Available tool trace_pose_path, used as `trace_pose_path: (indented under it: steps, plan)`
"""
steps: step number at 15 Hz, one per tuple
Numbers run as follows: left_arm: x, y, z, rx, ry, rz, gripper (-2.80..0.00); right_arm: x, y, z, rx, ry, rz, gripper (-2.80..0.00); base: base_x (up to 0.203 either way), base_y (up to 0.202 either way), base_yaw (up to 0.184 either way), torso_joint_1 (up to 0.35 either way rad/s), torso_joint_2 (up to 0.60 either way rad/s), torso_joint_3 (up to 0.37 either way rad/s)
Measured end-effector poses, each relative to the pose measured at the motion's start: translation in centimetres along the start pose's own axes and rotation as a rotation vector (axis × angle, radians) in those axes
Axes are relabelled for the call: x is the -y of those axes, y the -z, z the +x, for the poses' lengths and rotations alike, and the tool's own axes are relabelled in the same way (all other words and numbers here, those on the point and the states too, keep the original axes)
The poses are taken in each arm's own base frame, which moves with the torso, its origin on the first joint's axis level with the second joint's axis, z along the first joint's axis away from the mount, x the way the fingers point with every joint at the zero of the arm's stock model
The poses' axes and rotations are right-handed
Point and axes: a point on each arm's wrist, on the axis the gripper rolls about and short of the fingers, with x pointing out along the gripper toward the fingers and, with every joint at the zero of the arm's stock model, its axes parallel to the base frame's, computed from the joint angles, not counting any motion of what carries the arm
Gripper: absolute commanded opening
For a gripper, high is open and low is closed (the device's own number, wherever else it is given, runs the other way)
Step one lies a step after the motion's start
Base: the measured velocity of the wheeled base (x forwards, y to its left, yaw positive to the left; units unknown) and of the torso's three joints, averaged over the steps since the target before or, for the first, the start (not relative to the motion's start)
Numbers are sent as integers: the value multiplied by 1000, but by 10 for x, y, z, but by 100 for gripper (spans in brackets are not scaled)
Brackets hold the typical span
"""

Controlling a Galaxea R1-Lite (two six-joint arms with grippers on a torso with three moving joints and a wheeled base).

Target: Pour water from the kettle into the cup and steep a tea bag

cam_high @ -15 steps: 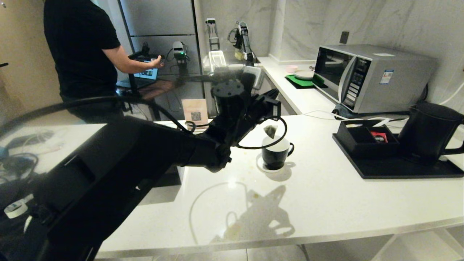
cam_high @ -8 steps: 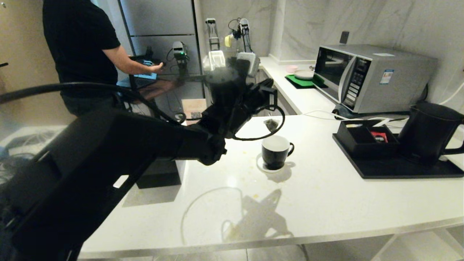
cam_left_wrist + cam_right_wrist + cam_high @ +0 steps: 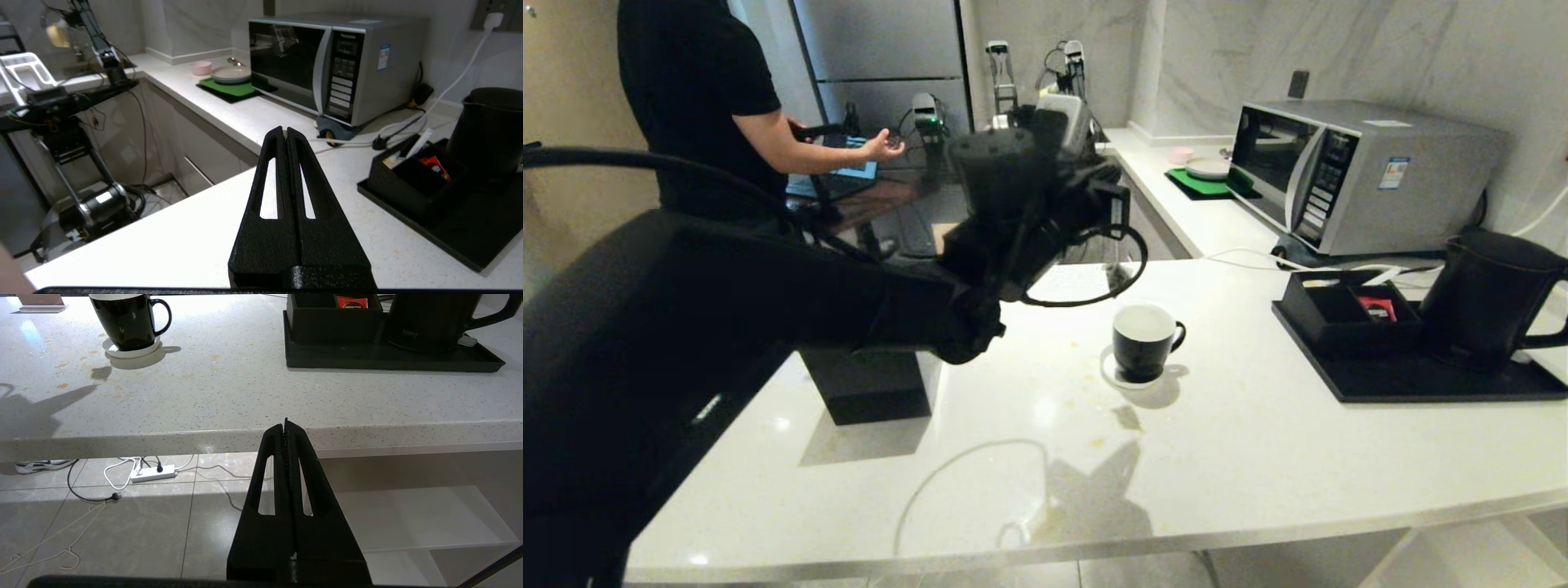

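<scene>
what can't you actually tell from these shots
- What, if anything, the shut left claw pinches: head view blurred behind its cable loop; the left wrist view shows nothing past the tips.
- What the cup holds: head view too oblique; the right wrist view's edge cuts its rim.
- Water level in the kettle: body opaque, lid on.
- The person's head: cropped by the head view's top edge.

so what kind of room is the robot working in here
Most likely a kitchen or pantry corner used as a test space: a microwave sits on a white stone counter, a black kettle stands on a tray, and a cup rests on a coaster.
</scene>
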Motion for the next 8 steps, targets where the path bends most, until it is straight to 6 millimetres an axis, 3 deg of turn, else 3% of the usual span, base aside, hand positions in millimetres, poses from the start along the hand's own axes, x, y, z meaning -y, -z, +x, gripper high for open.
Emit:
trace_pose_path:
  steps: [8]
  plan:
    - [-43, -33, -29, 5, -117, 43, -280, 0, 0, 0, 0, 0, 0, -280, 0, 0, 0, 0, 0, 0]
